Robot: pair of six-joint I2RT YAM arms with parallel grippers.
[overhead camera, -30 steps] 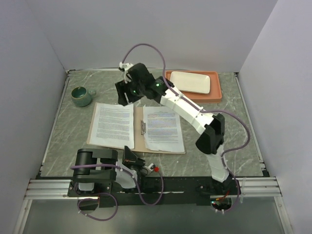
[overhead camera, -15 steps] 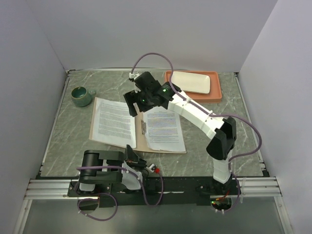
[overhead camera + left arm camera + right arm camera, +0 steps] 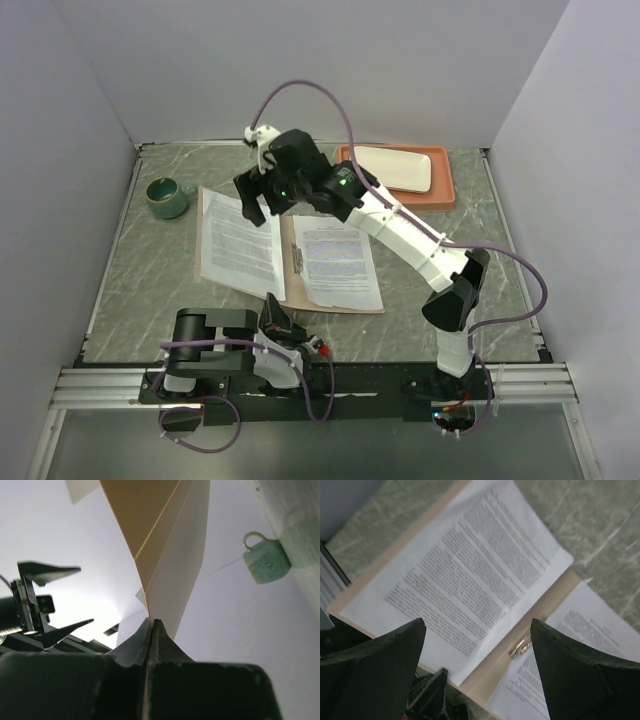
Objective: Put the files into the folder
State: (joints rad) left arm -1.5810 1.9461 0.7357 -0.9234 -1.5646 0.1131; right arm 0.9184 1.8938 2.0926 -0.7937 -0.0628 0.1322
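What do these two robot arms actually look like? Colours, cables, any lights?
The right arm has white links and black joints with small green lights; the left arm is mostly black. Looping purple cables run along both. Each ends in two black pointed fingers.

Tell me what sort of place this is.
Probably a robotics test cell, not an office: plain white panels wall in a marbled tabletop, robot arms are bolted to a metal rail, and the props look staged: folder, mug, tray.
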